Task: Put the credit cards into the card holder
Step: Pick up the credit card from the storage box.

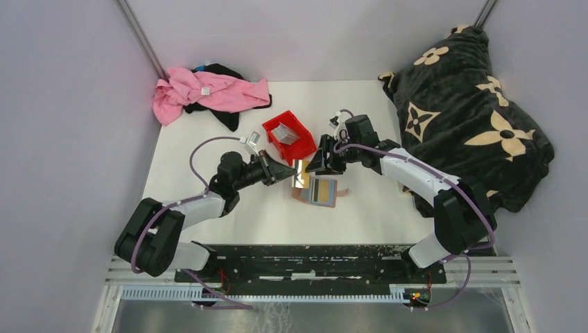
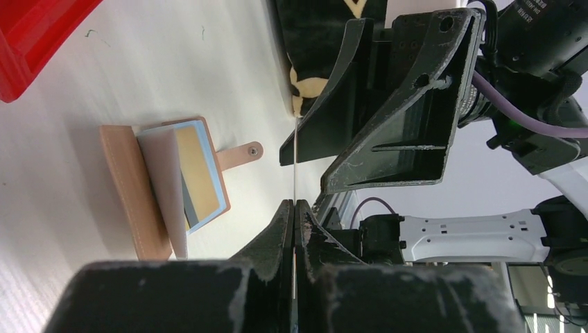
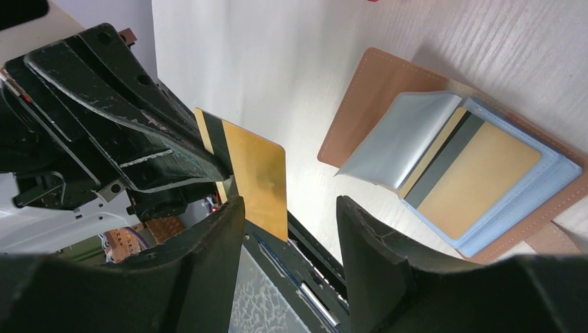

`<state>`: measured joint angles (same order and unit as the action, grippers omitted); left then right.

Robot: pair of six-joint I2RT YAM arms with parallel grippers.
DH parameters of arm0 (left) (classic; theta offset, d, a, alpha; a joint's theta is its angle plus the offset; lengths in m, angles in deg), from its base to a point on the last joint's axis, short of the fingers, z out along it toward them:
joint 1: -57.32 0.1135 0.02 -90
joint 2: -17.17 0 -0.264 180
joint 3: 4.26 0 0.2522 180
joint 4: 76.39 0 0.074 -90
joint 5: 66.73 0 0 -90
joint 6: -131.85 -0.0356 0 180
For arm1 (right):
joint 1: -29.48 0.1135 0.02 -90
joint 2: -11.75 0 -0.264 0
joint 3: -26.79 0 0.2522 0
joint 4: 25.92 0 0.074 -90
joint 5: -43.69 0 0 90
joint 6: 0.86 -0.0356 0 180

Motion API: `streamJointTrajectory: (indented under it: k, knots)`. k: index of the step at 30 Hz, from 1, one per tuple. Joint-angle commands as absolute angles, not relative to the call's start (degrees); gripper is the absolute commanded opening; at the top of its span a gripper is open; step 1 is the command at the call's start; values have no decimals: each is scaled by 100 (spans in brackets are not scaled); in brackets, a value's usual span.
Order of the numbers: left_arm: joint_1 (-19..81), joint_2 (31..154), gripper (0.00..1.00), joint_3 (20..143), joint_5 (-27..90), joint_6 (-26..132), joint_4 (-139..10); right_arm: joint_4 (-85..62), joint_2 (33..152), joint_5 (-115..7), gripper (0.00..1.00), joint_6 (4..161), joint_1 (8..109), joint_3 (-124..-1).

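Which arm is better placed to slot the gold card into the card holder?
Probably left: the left gripper is shut on the gold card beside the open card holder; the right gripper is open, empty.

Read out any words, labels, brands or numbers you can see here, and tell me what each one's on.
Nothing here can be read for certain.
White print on the right arm's black housing: blurred and cropped, unreadable.
The white tag on the pink cloth: too small.
The gold card: no print shows, only a dark stripe.
The blanket: flower motifs, no letters.

Left end effector (image 2: 294,206) pinches an edge-on card (image 2: 295,159).
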<state>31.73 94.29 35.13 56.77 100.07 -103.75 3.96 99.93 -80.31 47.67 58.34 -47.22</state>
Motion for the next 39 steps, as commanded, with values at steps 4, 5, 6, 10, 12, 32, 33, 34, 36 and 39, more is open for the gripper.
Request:
streamJointTrajectory:
  k: [4, 5, 6, 10, 12, 32, 33, 34, 36, 39]
  knots:
    - [3099, 9728, 3, 3500, 5773, 10626, -11329, -596, 9893, -8290, 56, 4264, 5828, -4536]
    - [3087, 9779, 3, 3506, 5785, 10654, -11360, -655, 9904, -8307, 55, 4227, 5826, -4513]
    - [3074, 9809, 3, 3512, 5787, 10678, -11386, -713, 9923, -8347, 54, 4188, 5824, -4485]
    - [3054, 9966, 3, 3524, 5765, 10820, -11589, -1022, 9959, -8475, 51, 3997, 5825, -4334]
    - [3024, 10052, 3, 3562, 5779, 10880, -11665, -1212, 9984, -8554, 47, 3853, 5823, -4217]
    - [2857, 10175, 33, 3709, 5094, 10511, -10433, -951, 9490, -8245, 1, 3992, 5824, -3935]
    - [2858, 10078, 35, 3709, 4948, 10353, -10180, -654, 9405, -8079, 1, 4178, 5825, -3976]
    - [2858, 9988, 36, 3708, 4820, 10235, -9958, -377, 9338, -7885, 1, 4357, 5823, -4041]
    - [2855, 9836, 38, 3690, 4588, 10083, -9647, 152, 9230, -7509, 1, 4679, 5829, -4130]
    - [2857, 9621, 39, 3657, 4213, 9909, -9230, 828, 9134, -6900, 1, 5121, 5830, -4261]
